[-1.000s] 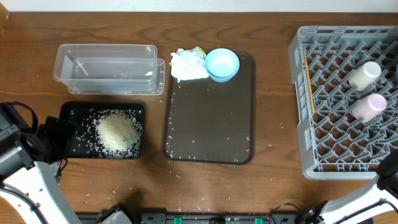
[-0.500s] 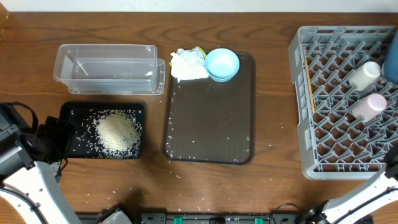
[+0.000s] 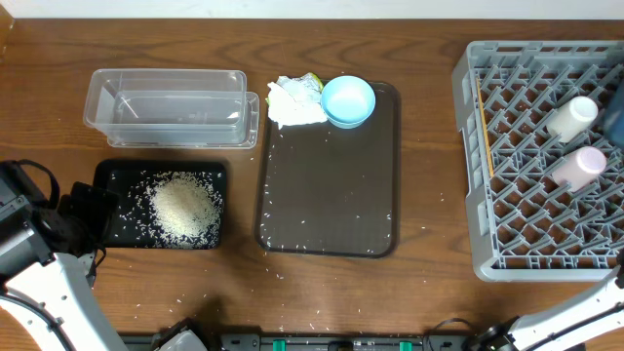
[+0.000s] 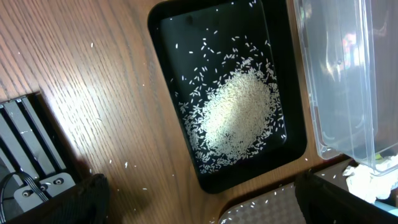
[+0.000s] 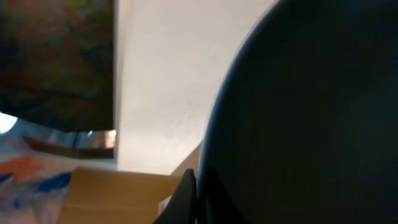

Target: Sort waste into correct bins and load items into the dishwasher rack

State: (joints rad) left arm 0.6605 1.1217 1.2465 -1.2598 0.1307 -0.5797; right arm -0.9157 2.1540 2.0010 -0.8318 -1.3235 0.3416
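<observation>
The dark blue bowl fills the right wrist view, and my right gripper is shut on its rim; it shows as a blur at the right edge above the grey rack. A white cup, a pink cup and chopsticks lie in the rack. The light blue bowl and the paper wrapper sit at the brown tray's far end. The rice is piled in the black tray. My left gripper is open and empty beside that tray.
The clear tub stands behind the black tray. The brown serving tray carries a few stray grains. Loose grains are scattered on the table near the front edge. The left wrist view shows the black tray and the tub.
The dark blue bowl has come into view at the right edge over the rack and shifted slightly down. The left arm has not moved.
</observation>
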